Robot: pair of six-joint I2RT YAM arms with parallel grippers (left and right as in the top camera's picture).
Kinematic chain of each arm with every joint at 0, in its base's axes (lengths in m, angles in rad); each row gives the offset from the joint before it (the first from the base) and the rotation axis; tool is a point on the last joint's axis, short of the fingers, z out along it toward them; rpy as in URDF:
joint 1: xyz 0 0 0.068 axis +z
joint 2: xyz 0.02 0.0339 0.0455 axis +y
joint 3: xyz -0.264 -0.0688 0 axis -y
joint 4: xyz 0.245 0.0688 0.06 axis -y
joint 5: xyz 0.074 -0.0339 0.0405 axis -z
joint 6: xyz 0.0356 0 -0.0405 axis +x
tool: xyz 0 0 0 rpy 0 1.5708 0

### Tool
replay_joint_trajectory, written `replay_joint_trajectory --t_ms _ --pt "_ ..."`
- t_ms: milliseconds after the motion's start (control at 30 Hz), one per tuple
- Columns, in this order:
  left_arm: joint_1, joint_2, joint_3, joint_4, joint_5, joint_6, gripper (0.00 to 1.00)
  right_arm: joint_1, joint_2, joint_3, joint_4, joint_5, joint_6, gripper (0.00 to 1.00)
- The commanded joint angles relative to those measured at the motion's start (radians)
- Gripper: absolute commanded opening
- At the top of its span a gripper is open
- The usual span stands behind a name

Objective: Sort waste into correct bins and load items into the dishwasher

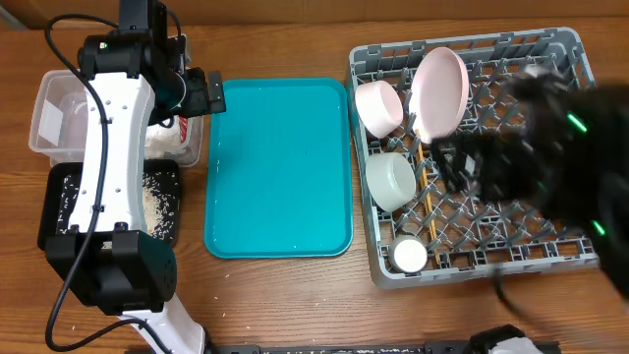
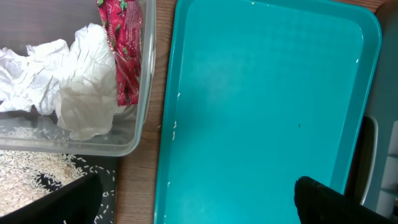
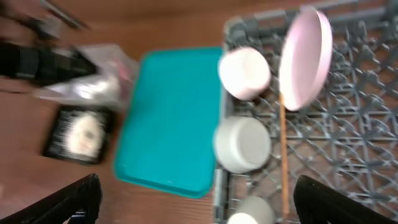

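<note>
I've got both jaws spread wide, nothing held. Left gripper (image 2: 196, 205) hangs over the teal tray (image 2: 267, 93), right gripper (image 3: 202, 204) over the dish rack (image 3: 373, 124).

Top-down and wrist views, common teal tray (image 1: 278, 167)

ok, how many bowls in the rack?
2: pale pink bowl at the dish rack's far-left corner, pale grey-green bowl just nearer. Right arm covers the rack's right part; more could hide there.

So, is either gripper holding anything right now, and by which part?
Nothing held: left gripper open over the teal tray, right gripper open above the dish rack.
</note>
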Motion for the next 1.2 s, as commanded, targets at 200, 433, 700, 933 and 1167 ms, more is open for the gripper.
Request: replay_joint_trajectory --t_ms 200,433,700,933,1167 --pt "0.002 -0.002 0.019 0.004 -0.006 0.005 1.00 -0.001 -0.138 0.002 -0.060 0.050 0.013 1.00" --pt "0.002 -0.002 0.019 0.004 -0.006 0.005 1.00 -0.037 -0.166 -0.033 -0.023 0.194 -0.077 0.99" --pt "0.002 -0.002 0.019 0.004 -0.006 0.005 1.00 -0.236 -0.312 -0.336 0.270 0.023 -0.198 1.00" --pt "0.002 -0.002 0.019 0.004 -0.006 0.005 1.00 -0.272 -0.567 -0.868 0.748 0.011 -0.199 1.00" --pt "0.002 -0.002 0.019 0.004 -0.006 0.005 1.00 -0.280 -0.787 -1.360 1.196 -0.040 -0.198 1.00"
